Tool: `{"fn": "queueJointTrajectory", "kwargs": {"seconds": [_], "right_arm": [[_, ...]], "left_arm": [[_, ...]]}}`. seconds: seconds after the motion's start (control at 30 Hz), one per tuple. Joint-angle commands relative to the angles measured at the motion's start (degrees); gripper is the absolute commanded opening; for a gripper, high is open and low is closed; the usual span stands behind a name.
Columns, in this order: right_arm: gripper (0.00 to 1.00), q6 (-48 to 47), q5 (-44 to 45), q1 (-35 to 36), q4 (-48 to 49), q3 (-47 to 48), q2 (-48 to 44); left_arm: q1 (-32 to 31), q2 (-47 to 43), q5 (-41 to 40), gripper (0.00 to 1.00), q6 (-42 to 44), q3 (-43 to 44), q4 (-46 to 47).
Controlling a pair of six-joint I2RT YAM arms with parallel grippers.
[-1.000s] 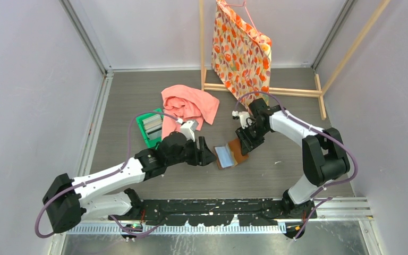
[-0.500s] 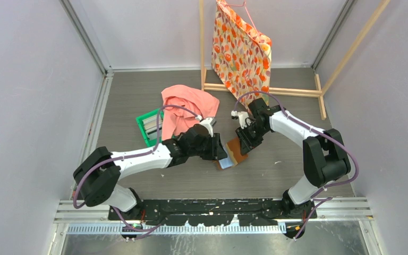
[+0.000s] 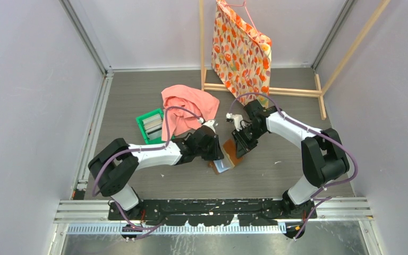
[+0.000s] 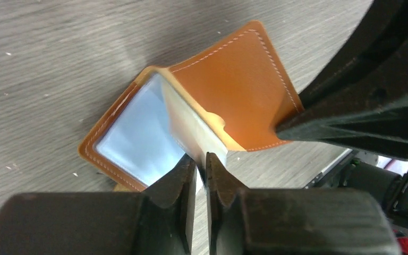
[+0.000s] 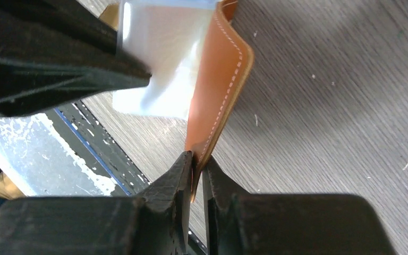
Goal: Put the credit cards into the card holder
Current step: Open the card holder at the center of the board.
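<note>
Our left claw (image 4: 202, 166) is pinched almost together on the edge of a pale inner pocket (image 4: 191, 125) of the card holder (image 4: 241, 79), with only a thin slit showing between its fingers. Our right claw (image 5: 197, 169) is likewise nearly closed. It nips the stitched rim of the brown outer flap, which is tilted up off the desk (image 3: 138, 95). Between the two grips the card holder is spread open, its glossy window facing up, near the middle of the desk between both arms. We see the credit cards (image 3: 152, 124) lying in a green tray (image 3: 140, 129) well apart to the left, with a pink cloth (image 3: 188, 103) just beside the tray.
</note>
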Motion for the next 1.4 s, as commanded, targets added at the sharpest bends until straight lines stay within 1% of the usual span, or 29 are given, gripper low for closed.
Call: {"fn": "queueJointTrajectory", "kwargs": {"seconds": [0.0, 0.03, 0.07, 0.1, 0.17, 0.23, 0.27, 0.33, 0.43, 0.57, 0.67, 0.8, 0.93, 1.07, 1.17, 1.27, 1.37], "right_arm": [[0.18, -0.38, -1.72, 0.79, -1.00, 1.69, 0.02], [0.19, -0.33, -1.44, 0.85, -0.92, 1.67, 0.20], [0.20, -0.33, -1.05, 0.91, -0.92, 1.67, 0.33], [0.22, -0.23, -0.63, 1.00, -0.76, 1.62, 0.44], [0.31, 0.07, 0.12, 1.21, -0.53, 1.54, 0.72], [0.36, 0.29, 0.78, 1.38, -0.42, 1.58, 1.12], [0.37, 0.62, 1.47, 1.44, -0.21, 1.56, 1.12], [0.38, 1.71, 4.44, 1.43, 0.87, 1.37, 1.09], [0.39, 3.79, 11.58, 1.07, 3.53, 0.68, 0.99], [0.42, 4.91, 15.35, 0.82, 4.08, 0.66, 2.30], [0.44, 5.23, 15.41, 0.75, 3.89, 0.85, 3.10], [0.44, 5.66, 12.39, 0.77, 3.53, 1.13, 3.51], [0.44, 6.47, 10.43, 0.87, 3.48, 1.40, 4.01], [0.44, 7.36, 6.97, 0.88, 3.60, 1.54, 3.57], [0.44, 8.09, 2.65, 0.80, 3.72, 1.57, 2.85], [0.44, 8.85, -1.12, 0.79, 3.83, 1.50, 2.46], [0.43, 9.58, -1.87, 0.75, 4.04, 1.58, 2.46]], "left_arm": [[0.88, -0.56, -4.54, 0.06, -0.60, -1.28, -0.18], [1.03, -0.68, -4.93, 0.02, -0.38, -1.78, -0.60], [1.19, -0.82, -5.06, 0.01, -0.19, -2.18, -0.96], [1.32, -0.82, -5.11, 0.00, 0.12, -2.67, -1.17], [1.72, -0.73, -4.82, 0.00, 0.75, -3.31, -1.38], [2.15, -0.37, -3.92, 0.00, 1.71, -3.40, -1.39], [2.33, -0.15, -3.47, 0.00, 2.13, -3.29, -2.42], [2.80, 0.06, -2.55, 0.00, 2.93, -2.83, -3.21], [3.17, -0.29, -2.48, 0.00, 4.05, -1.51, -4.54], [3.62, -0.36, -2.48, 0.00, 6.24, 0.78, -8.13], [4.13, 0.34, -0.63, 0.00, 7.39, 1.68, -9.99], [4.75, 1.31, 1.05, 0.01, 8.49, 1.75, -11.29], [5.34, 0.94, 3.59, 0.02, 8.48, 1.19, -10.46], [5.57, -1.80, 9.45, 0.12, 6.52, 1.23, -5.94], [5.81, -2.80, 12.36, 0.21, 4.19, 2.05, -2.29], [6.29, -1.73, 16.14, 0.29, 1.43, 2.40, 2.75], [6.69, 0.94, 20.60, 0.36, -1.88, 1.98, 9.40]]}}
